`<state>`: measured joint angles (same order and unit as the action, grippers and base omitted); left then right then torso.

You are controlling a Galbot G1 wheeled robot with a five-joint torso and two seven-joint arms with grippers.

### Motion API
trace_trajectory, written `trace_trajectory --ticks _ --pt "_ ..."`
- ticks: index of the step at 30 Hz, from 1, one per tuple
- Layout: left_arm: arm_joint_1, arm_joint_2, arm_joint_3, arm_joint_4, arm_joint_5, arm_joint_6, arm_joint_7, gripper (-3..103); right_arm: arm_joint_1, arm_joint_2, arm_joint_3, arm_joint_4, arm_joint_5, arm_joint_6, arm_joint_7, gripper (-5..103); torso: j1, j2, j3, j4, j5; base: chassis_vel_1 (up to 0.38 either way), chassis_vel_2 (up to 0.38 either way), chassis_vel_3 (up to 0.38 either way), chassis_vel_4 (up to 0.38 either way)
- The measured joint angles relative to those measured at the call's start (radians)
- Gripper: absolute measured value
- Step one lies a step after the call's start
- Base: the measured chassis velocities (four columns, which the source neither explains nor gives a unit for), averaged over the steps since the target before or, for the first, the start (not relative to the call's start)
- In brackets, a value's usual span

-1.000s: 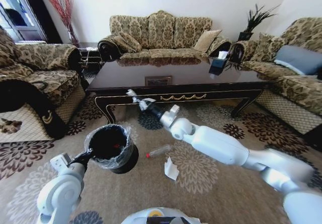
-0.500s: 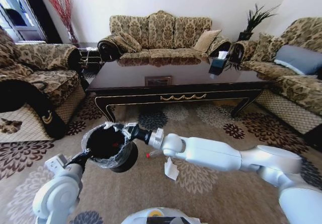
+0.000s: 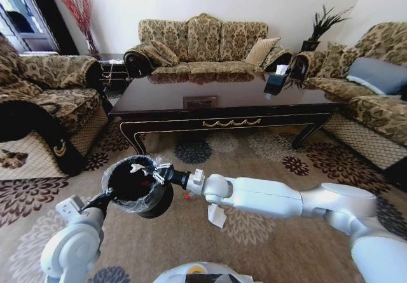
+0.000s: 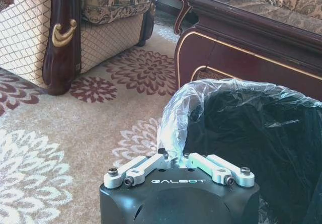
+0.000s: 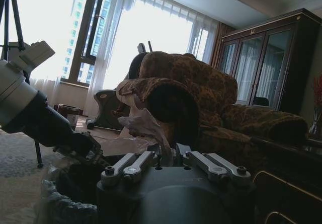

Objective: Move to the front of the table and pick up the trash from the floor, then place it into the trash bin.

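My left gripper is shut on the rim of the black trash bin and holds it up off the floor. Over the bin's mouth, my right gripper is opening on crumpled white paper. Another piece of white paper lies on the flowered carpet under my right arm. The red cap of the bottle peeks out below that arm. The dark table stands just beyond.
Patterned sofas ring the table: one on the left, one at the back, one on the right. A tissue box sits on the table. Open carpet lies between me and the table.
My right arm has swung left and down from near the table's edge, carrying the crumpled paper until it is over the bin's mouth. The left arm and bin barely moved.
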<state>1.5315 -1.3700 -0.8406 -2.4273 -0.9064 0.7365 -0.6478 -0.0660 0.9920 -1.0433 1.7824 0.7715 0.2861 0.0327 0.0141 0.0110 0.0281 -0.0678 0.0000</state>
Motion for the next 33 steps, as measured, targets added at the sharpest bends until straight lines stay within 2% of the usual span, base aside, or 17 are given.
trace_trajectory --ticks 3,4,6,7,10,13,14,16,17,20,21,22,24,27,30,32,33 --pt "0.000 0.001 0.000 0.000 0.001 0.000 0.000 3 -0.006 0.001 0.006 0.000 0.017 -0.005 0.000 28 0.000 0.000 0.000 0.0000 0.0000 0.000 0.000 0.000 0.000" --pt "0.000 0.001 0.000 0.000 0.001 0.000 0.000 3 -0.009 0.001 0.010 -0.001 0.021 -0.007 0.000 28 0.000 0.000 0.000 0.0000 0.0000 0.000 0.000 0.000 0.000" --pt "0.000 0.002 0.000 0.001 0.002 0.000 0.001 3 -0.014 0.001 0.014 -0.006 0.022 -0.008 -0.001 38 0.000 0.000 0.000 0.0000 0.0000 0.000 0.000 0.000 0.000" --pt "0.000 0.002 0.000 0.001 0.002 0.000 0.001 3 -0.014 0.001 0.014 -0.006 0.022 -0.008 -0.001 38 0.000 0.000 0.000 0.0000 0.0000 0.000 0.000 0.000 0.000" --pt "0.000 0.003 0.000 0.004 0.003 0.000 0.001 3 -0.026 -0.005 0.028 -0.016 0.021 -0.008 -0.011 55 0.000 0.000 0.000 0.0000 0.0000 0.000 0.000 0.000 0.000" --pt "0.000 0.003 0.001 0.005 0.004 0.000 0.001 3 -0.031 -0.010 0.034 -0.018 0.021 -0.007 -0.015 61 0.000 0.000 0.000 0.0000 0.0000 0.000 0.000 0.000 0.000" --pt "-0.001 0.004 0.001 0.006 0.004 0.000 0.001 3 -0.035 -0.014 0.040 -0.020 0.023 -0.007 -0.017 71 0.000 0.000 0.000 -0.0001 0.0000 0.000 0.000 0.000 0.000" --pt "-0.001 0.004 0.001 0.006 0.004 0.000 0.002 3 -0.037 -0.017 0.046 -0.020 0.024 -0.006 -0.017 71 0.000 0.000 0.000 0.0000 0.0000 0.000 0.000 0.000 0.000" --pt "-0.002 0.004 0.002 0.007 0.004 0.000 0.002 3 -0.039 -0.019 0.051 -0.021 0.026 -0.006 -0.017 77 0.000 0.000 0.000 0.0000 0.0000 0.000 0.000 0.000 0.000" --pt "-0.005 0.005 0.002 0.010 0.005 0.000 0.003 3 -0.059 -0.025 0.103 -0.023 0.080 -0.013 -0.011 93 0.000 0.000 0.000 0.0000 0.0000 0.000 0.000 0.000 0.000" --pt "-0.005 0.005 0.002 0.010 0.005 0.000 0.003 3 -0.059 -0.025 0.103 -0.023 0.080 -0.013 -0.011 93 0.000 0.000 0.000 0.0000 0.0000 0.000 0.000 0.000 0.000" --pt "-0.006 0.005 0.001 0.012 0.007 -0.002 0.004 3 -0.070 -0.024 0.131 -0.027 0.117 -0.013 -0.012 93 0.000 0.000 0.000 0.0000 0.0001 0.000 0.000 0.000 0.000" --pt "-0.008 0.010 -0.008 0.019 0.016 -0.009 0.005 3 -0.104 -0.022 0.220 -0.059 0.216 -0.017 -0.019 99 0.000 0.000 0.000 0.0000 0.0000 0.000 0.000 0.000 0.000" --pt "-0.010 0.013 -0.019 0.021 0.020 -0.011 0.005 3 -0.122 -0.023 0.273 -0.094 0.260 -0.027 -0.022 100 0.000 0.000 0.000 0.0002 0.0001 0.000 0.000 0.000 0.000" --pt "-0.013 0.014 -0.032 0.022 0.019 -0.012 0.002 3 -0.149 -0.036 0.335 -0.139 0.287 -0.068 -0.015 100 0.000 0.000 0.000 0.0002 0.0002 0.000 0.000 0.000 0.000" --pt "-0.014 0.012 -0.038 0.021 0.012 -0.012 -0.001 3 -0.180 -0.060 0.376 -0.147 0.285 -0.161 0.056 100 0.000 0.000 0.000 0.0000 0.0000 0.000 0.000 0.000 0.000" --pt "-0.017 0.013 -0.043 0.018 0.001 -0.012 -0.003 3 -0.211 -0.078 0.394 -0.135 0.286 -0.253 0.152 100 0.000 0.000 0.000 -0.0004 -0.0001 0.000 0.000 0.000 0.000"
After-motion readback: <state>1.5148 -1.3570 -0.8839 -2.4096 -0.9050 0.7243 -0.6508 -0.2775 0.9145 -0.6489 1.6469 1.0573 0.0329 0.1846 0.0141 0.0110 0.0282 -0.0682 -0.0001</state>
